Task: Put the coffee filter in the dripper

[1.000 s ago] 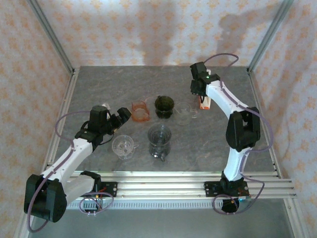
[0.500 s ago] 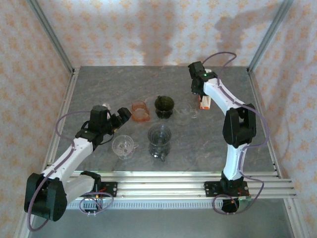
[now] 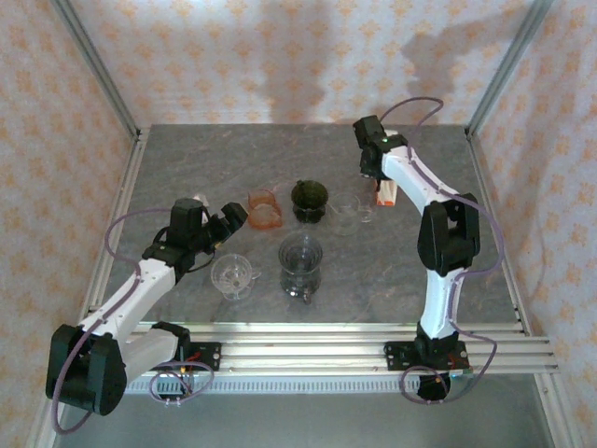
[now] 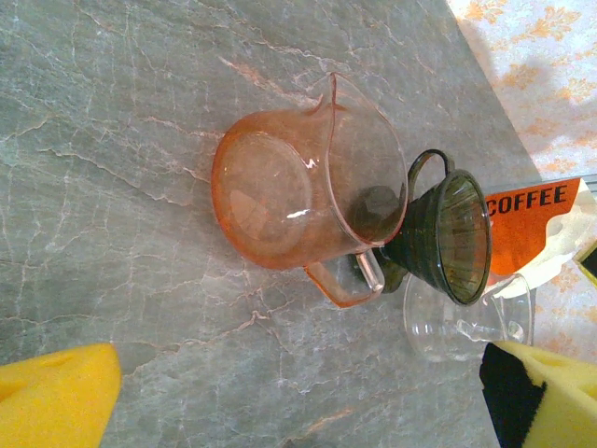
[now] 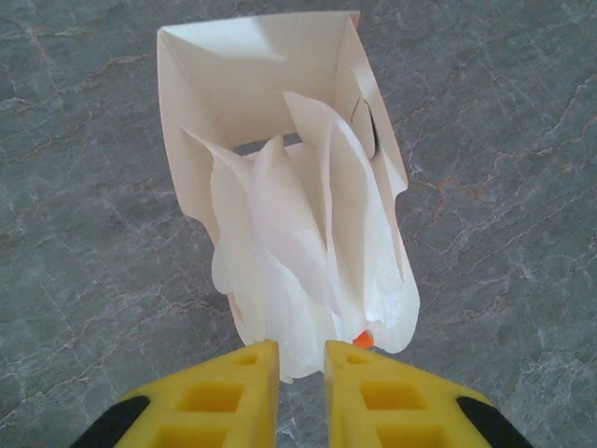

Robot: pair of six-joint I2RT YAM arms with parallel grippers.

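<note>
White coffee filters [image 5: 308,252] fan out of an open box [image 5: 233,75] lying on the table; its orange side reads COFFEE [image 4: 536,224]. My right gripper [image 5: 301,364] hangs at the filters' near edge. Its yellow fingers [image 5: 224,392] stand a narrow gap apart, with the lowest filter edge reaching into that gap. In the top view the right gripper [image 3: 376,180] is over the box [image 3: 386,193]. The dark green ribbed dripper [image 3: 309,199] [image 4: 448,238] sits mid-table. My left gripper [image 3: 233,217] [image 4: 300,397] is wide open with nothing in it, left of the dripper.
An orange pitcher [image 3: 264,208] [image 4: 298,191] lies just left of the dripper. A clear glass piece [image 3: 353,207] [image 4: 462,322] sits to the dripper's right. Nearer me are a clear cup [image 3: 233,273] and a dark glass server [image 3: 300,259].
My right gripper has shifted slightly left over the filter box and its fingers have drawn closer together. The left arm has not moved.
</note>
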